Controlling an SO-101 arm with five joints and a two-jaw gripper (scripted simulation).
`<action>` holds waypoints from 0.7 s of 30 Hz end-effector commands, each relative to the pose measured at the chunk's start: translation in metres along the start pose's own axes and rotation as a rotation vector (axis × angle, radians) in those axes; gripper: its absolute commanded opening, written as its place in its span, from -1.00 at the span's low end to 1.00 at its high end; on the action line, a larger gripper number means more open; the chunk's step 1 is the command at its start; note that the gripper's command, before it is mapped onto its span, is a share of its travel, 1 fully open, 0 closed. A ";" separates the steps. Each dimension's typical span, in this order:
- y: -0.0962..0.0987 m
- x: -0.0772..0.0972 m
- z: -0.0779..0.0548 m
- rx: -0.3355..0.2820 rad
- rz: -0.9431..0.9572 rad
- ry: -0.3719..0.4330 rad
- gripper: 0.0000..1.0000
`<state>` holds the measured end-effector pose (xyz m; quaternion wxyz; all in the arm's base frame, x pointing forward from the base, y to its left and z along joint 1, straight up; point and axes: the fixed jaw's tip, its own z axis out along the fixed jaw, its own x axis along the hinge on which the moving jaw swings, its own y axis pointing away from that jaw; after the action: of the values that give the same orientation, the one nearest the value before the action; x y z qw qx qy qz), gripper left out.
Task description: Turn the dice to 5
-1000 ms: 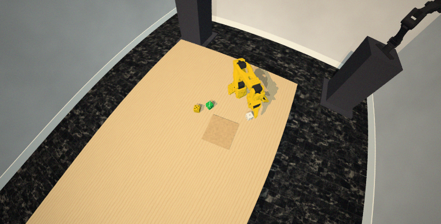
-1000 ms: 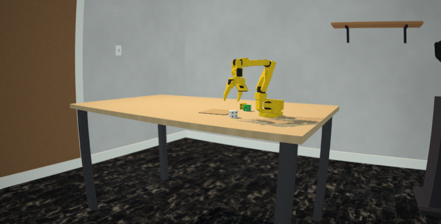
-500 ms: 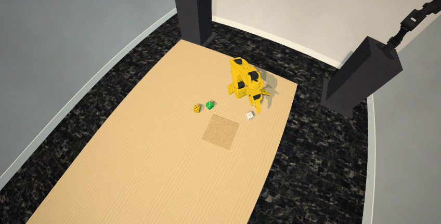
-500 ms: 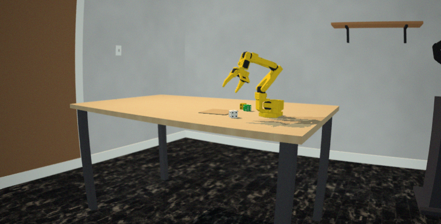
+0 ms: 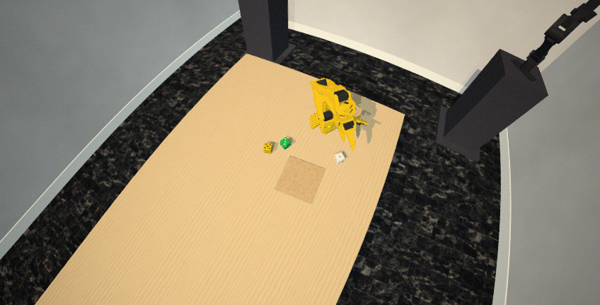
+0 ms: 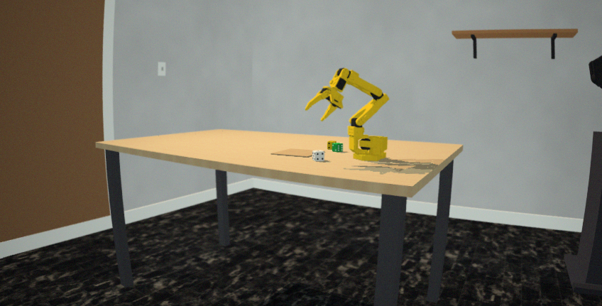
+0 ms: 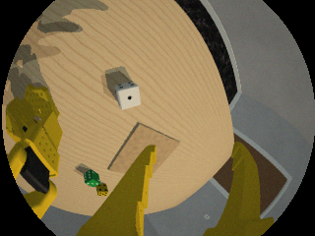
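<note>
The white die lies on the table beside the mat, with 1 on top; the exterior camera faces its 4. The green die lies off the mat; its top pips are too small to count surely. The yellow die lies near it and seems to show 5 on top. My gripper is open and empty, high above the table, fingers pointing down and outward.
The table has an edge on the white die's side. My arm's base stands behind the dice. Two dark pedestals with dark arms stand beyond the table. A shelf hangs on the wall.
</note>
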<state>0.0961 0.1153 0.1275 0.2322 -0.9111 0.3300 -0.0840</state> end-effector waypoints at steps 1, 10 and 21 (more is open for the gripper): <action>-0.005 -0.001 -0.006 0.043 0.008 -0.005 -0.30; -0.006 -0.003 -0.005 0.028 0.080 -0.009 -0.30; -0.008 -0.007 -0.004 -0.011 0.275 -0.013 -0.30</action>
<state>0.0945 0.1198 0.1293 0.2322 -0.8753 0.4208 -0.0545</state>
